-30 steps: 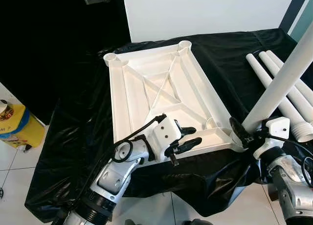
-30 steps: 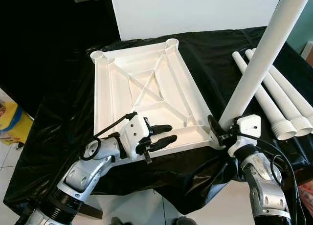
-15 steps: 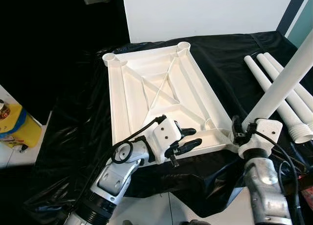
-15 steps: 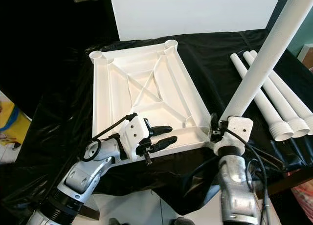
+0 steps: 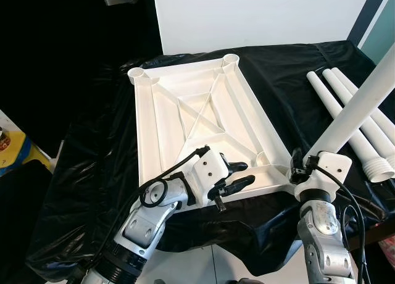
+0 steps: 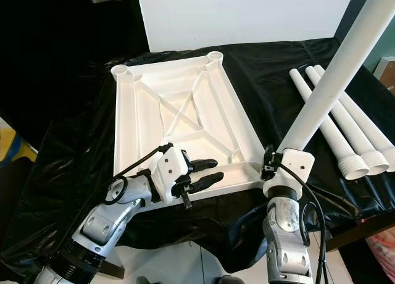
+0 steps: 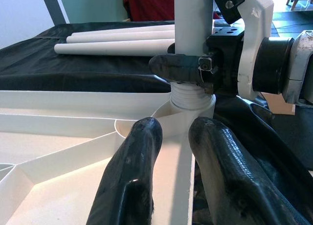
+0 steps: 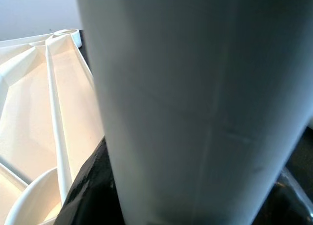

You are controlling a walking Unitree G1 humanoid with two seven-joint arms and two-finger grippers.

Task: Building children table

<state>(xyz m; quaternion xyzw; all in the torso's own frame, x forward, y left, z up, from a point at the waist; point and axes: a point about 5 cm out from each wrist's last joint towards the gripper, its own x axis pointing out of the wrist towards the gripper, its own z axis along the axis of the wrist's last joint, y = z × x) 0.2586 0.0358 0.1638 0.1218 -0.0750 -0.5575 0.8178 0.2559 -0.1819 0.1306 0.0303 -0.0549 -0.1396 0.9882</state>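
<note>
A white children's tabletop [image 5: 185, 111] lies upside down on a black-draped surface [image 5: 290, 74]. My left gripper [image 5: 237, 175] hovers at its near rim, the black fingers [image 7: 132, 186] slightly apart and empty. My right gripper [image 5: 296, 167] is shut on a long white leg [image 5: 358, 105], low down just above its threaded end. The leg stands tilted to the right, its end in the near right corner socket [image 7: 188, 110]. In the right wrist view the leg [image 8: 195, 102] is very close, with the tabletop's ribs [image 8: 34, 88] behind.
Three spare white legs [image 5: 324, 86] lie side by side on the cloth at the right. Open sockets show at the far corners [image 5: 138, 74] [image 5: 230, 58]. A yellow and blue object [image 5: 12, 148] stands on the tiled floor at left. A white wall rises behind.
My right forearm has swung leftward until it stands under the gripper, which keeps hold of the leg at the corner socket. The left gripper has not moved.
</note>
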